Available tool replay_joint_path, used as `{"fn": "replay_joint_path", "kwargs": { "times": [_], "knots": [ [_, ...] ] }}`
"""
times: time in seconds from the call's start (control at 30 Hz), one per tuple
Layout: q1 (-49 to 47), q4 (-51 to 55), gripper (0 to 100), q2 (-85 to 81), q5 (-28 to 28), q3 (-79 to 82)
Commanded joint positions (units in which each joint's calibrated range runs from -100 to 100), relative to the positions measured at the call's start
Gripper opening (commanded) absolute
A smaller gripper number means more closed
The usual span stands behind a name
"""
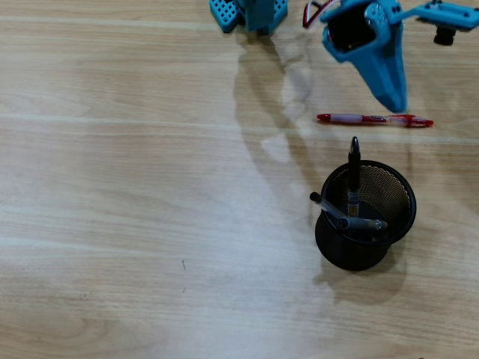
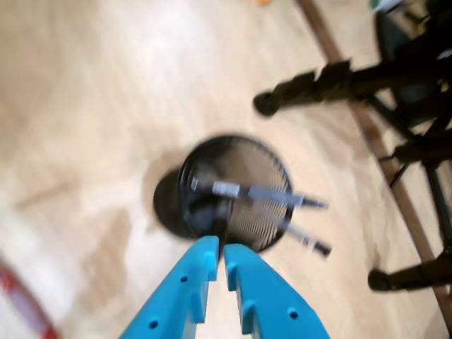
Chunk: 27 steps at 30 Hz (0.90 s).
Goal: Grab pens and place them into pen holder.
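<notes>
A black mesh pen holder (image 1: 389,191) stands on the wooden table at the lower right of the overhead view, with three pens (image 1: 353,168) leaning in it. It also shows in the wrist view (image 2: 268,169), blurred, with two of the pens (image 2: 272,196) sticking out to the right. A red pen (image 1: 374,119) lies flat on the table just above the holder in the overhead view. My blue gripper (image 1: 397,103) hovers right above that red pen, fingers together and empty. In the wrist view the gripper (image 2: 220,247) points at the holder's near rim.
The arm's blue base (image 1: 251,13) is at the top middle of the overhead view. Black chair or tripod legs (image 2: 353,81) and the table's edge show at the right of the wrist view. A red streak (image 2: 25,307) lies at the wrist view's lower left.
</notes>
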Motion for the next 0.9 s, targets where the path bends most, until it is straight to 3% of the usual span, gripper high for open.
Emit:
{"fn": "replay_joint_path", "kwargs": {
  "times": [0.0, 0.17, 0.73, 0.8, 0.87],
  "knots": [
    [-0.2, 14.75, 2, -3.69, 4.43, -6.84],
    [-2.58, 22.5, 2, -3.35, 9.41, -7.74],
    [-9.25, 32.34, 3, 13.63, 8.36, -8.56],
    [-9.53, 33.43, 8, 13.63, 6.68, -8.02],
    [-9.89, 36.9, 20, 14.23, 5.43, -8.02]
  ]
}}
